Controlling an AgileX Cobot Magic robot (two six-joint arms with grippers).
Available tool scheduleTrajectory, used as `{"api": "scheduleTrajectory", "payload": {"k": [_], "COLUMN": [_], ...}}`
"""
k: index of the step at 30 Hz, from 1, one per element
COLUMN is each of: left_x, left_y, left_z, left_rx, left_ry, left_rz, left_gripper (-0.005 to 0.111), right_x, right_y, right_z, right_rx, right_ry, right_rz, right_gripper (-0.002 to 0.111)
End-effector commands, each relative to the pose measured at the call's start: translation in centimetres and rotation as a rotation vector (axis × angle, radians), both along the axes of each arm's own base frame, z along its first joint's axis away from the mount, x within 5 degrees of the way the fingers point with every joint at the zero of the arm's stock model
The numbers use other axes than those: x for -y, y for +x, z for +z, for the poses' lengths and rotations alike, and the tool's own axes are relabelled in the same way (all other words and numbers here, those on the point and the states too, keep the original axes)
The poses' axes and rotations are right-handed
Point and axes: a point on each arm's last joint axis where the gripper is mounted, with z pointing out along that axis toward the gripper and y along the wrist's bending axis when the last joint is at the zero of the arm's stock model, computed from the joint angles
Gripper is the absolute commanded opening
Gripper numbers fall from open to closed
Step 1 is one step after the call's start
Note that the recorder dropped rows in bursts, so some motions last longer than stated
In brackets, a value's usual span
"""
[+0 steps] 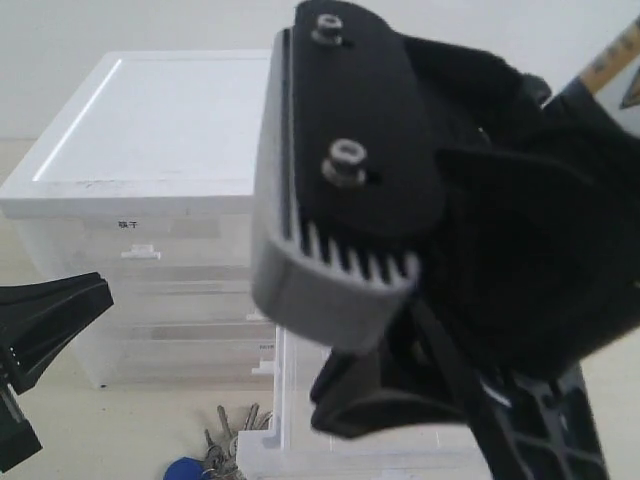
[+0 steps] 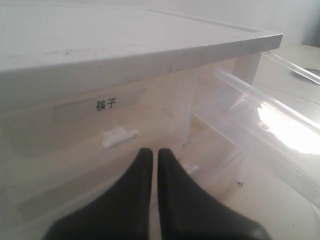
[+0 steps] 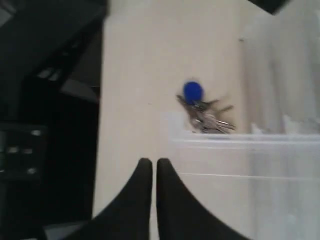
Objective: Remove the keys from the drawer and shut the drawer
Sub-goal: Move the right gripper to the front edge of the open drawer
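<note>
A: Keys?
B: The keys point(image 3: 205, 114) lie on the table point(image 3: 135, 65), outside the drawer point(image 3: 240, 141), just beside its front. The drawer is pulled out.
A: Grippers?
B: The left gripper point(image 2: 150, 153) has its fingers pressed together, empty, facing the cabinet point(image 2: 125, 45). The right gripper point(image 3: 149, 164) is also shut and empty, but points mostly downward.

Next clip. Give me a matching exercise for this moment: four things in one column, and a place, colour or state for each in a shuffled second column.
Things
1. keys
2. drawer
3. left gripper
4. cabinet top

Descriptions
A. white
B. pulled out
C. shut and empty, pointing at the labelled drawer front
D. lying on the table, outside the drawer

Pairs: 1-D, 2-B, 3-C, 4-A
</note>
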Motion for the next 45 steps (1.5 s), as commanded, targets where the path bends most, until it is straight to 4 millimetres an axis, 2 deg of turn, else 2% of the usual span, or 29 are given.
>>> {"api": "scheduleTrajectory", "payload": {"k": [1,6,12,15,22,32,38,41,43,45], "left_x": [0.0,0.0,0.0,0.0,0.0,0.0,0.0,0.0,0.0,0.0], "left_y": [-0.1,-0.1,-0.1,-0.1,-0.1,-0.1,-0.1,-0.1,-0.1,-0.1], "left_z": [-0.2,-0.2,-0.2,-0.2,-0.2,-0.2,-0.2,-0.2,-0.2,-0.2], "left_rx": [-0.018,-0.019,-0.019,-0.019,-0.018,-0.015,-0.017,-0.017,-0.016,-0.016], "left_ry": [0.002,0.004,0.004,0.004,0.003,-0.001,0.001,0.003,0.002,0.002], "left_rz": [-0.003,-0.002,-0.002,-0.002,-0.003,-0.005,-0.003,-0.006,-0.007,-0.007], "left_gripper": [0.004,0.004,0.004,0.004,0.004,0.004,0.004,0.004,0.004,0.004], "right_x": [-0.3,-1.1,-1.3,-1.1,-1.2,0.9,1.7,2.3,2.4,2.2], "right_y": [-0.7,0.0,0.7,2.7,3.5,2.9,3.5,2.5,1.7,1.4], "right_z": [-1.3,-4.6,-5.7,-6.7,-6.6,-3.2,-3.1,-3.2,-3.2,-3.1], "right_rx": [-0.081,-0.102,-0.087,0.028,0.11,0.257,0.295,0.247,0.213,0.19], "right_ry": [-0.028,-0.096,-0.164,-0.248,-0.242,-0.132,-0.18,-0.227,-0.236,-0.198], "right_rz": [0.084,0.088,0.061,-0.088,-0.114,-0.155,-0.255,-0.165,-0.087,-0.062], "right_gripper": [0.0,0.0,0.0,0.0,0.0,0.0,0.0,0.001,0.01,0.029]}}
